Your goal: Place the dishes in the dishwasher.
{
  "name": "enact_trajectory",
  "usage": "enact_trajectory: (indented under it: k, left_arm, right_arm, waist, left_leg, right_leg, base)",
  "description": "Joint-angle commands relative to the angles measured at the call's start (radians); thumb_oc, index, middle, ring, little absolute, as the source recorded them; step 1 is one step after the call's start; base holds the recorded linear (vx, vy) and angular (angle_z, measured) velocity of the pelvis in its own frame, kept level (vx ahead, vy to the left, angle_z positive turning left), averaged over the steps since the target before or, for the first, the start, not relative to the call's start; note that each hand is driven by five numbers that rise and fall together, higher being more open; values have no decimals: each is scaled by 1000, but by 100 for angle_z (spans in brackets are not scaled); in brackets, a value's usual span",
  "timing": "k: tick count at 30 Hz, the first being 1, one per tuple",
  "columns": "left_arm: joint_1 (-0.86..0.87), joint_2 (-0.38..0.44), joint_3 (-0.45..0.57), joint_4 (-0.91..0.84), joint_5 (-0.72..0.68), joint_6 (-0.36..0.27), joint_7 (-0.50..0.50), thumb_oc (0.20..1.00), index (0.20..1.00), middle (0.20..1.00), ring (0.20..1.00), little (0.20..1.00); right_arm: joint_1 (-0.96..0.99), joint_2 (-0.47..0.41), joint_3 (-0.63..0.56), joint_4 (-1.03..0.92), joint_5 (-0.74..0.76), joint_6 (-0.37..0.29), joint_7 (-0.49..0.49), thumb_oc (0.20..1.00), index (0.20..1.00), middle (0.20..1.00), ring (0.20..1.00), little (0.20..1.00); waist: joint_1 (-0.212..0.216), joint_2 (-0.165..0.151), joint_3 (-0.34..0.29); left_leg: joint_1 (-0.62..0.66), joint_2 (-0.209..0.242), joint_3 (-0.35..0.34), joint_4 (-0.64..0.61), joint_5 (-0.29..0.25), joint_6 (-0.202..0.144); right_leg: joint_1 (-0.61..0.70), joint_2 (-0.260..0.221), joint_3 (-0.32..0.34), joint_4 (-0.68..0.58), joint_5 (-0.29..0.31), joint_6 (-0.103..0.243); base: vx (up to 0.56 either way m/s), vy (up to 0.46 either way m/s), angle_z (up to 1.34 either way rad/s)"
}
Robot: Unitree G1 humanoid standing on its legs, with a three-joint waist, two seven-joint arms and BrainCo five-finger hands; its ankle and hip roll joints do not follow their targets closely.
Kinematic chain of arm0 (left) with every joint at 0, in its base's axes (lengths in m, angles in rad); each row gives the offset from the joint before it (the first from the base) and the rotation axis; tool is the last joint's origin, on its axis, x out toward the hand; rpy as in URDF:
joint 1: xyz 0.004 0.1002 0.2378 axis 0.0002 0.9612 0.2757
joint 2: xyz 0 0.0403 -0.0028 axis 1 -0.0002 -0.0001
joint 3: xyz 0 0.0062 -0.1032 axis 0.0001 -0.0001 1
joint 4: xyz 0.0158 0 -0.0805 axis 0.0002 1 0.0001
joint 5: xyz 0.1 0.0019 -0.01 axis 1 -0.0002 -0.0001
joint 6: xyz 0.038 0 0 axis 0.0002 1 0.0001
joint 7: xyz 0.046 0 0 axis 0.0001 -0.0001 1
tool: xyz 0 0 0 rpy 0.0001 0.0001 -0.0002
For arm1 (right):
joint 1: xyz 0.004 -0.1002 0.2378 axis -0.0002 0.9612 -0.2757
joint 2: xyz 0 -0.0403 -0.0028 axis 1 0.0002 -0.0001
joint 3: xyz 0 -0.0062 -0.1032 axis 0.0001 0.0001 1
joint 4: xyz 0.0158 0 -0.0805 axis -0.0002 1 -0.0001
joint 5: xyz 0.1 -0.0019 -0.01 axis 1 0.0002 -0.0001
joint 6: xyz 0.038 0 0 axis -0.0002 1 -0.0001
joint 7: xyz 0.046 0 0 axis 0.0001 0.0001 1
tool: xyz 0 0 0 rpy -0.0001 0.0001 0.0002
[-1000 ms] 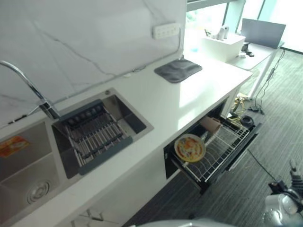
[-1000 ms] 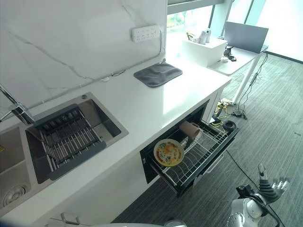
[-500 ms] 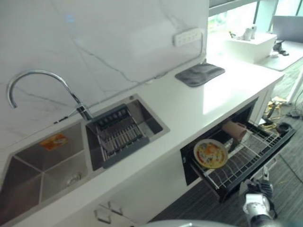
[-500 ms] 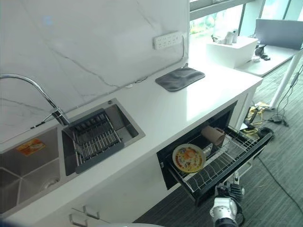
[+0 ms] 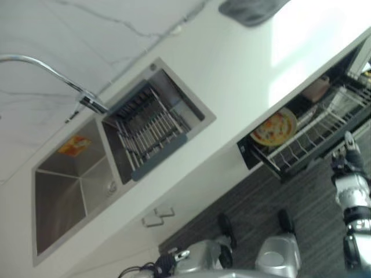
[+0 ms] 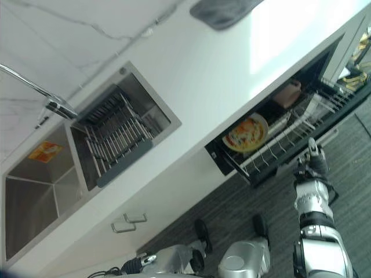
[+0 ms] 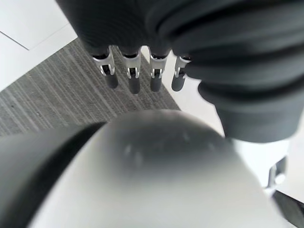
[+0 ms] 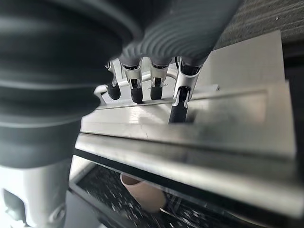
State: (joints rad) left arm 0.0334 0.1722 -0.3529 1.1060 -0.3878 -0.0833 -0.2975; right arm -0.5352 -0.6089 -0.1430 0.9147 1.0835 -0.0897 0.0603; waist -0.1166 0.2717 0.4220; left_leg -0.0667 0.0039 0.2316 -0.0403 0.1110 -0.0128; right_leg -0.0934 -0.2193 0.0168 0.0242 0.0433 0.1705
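— Where were the dishes?
— A plate (image 6: 246, 133) and cup (image 6: 287, 92) sat in the pulled-out rack (image 6: 293, 139), right of frame.
— And the hands?
— The right hand (image 6: 313, 165), fingers straight, hung just outside the rack's front edge. The left hand (image 7: 137, 71), fingers relaxed, hung over the floor (image 7: 57, 95).

A white counter (image 6: 191, 87) is backed by a white wall (image 5: 69, 35) veined with thin grey lines, a dark grey mat (image 6: 223, 10) is seen at the counter's far end, and the sink (image 5: 69, 191) is brushed steel, with an orange sticker (image 5: 74, 145) on its wall and a dark grey rack (image 5: 152, 130) with silver bars set in it. In the black-framed dishwasher drawer (image 6: 301, 145), a white wire basket (image 5: 324, 124) is seen with a plate (image 6: 246, 133) patterned in yellow, orange and green and a tan cup (image 8: 142, 190). The floor (image 5: 261, 197) is dark grey carpet with fine stripes, and both the right hand (image 8: 156, 71) and the left hand (image 7: 142, 52) are covered in dark ribbed material, with silver fingers tipped in black.
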Motion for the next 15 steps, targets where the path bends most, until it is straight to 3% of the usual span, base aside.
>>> enact_trajectory:
  k: [1,7,11,15]
  left_arm:
    - [-57,62,-21,15,-27,-20,3,1000,1000,1000,1000,1000]
    - [-93,84,-12,-1,-38,-34,23,1000,1000,1000,1000,1000]
    - [-137,125,11,-35,-10,-39,64,1000,1000,1000,1000,1000]
    - [-156,144,21,-66,-6,-27,91,1000,1000,1000,1000,1000]
  right_arm:
    - [-133,19,78,-36,-44,15,70,1000,1000,1000,1000,1000]
    - [-189,10,121,-76,-63,22,68,1000,1000,1000,1000,1000]
    - [-212,18,163,-181,-113,38,47,1000,1000,1000,1000,1000]
    - [-248,23,187,-219,-136,36,19,1000,1000,1000,1000,1000]
  waist:
    - [71,-69,11]
    - [77,-94,53]
    - [91,-127,92]
    - [106,-141,98]
  left_leg:
    - [-73,0,-85,245,-211,-23]
    - [-142,12,-92,296,-208,-18]
    - [-229,22,-111,397,-224,-8]
    - [-291,24,-120,439,-231,-2]
  right_leg:
    - [-107,-3,-81,199,-126,-78]
    - [-181,15,-75,292,-157,-96]
    - [-269,37,-87,459,-221,-128]
    - [-327,52,-94,515,-237,-139]
  base:
    - [-141,-63,-7]
    - [-88,-54,2]
    - [-91,-106,11]
    - [-83,-70,6]
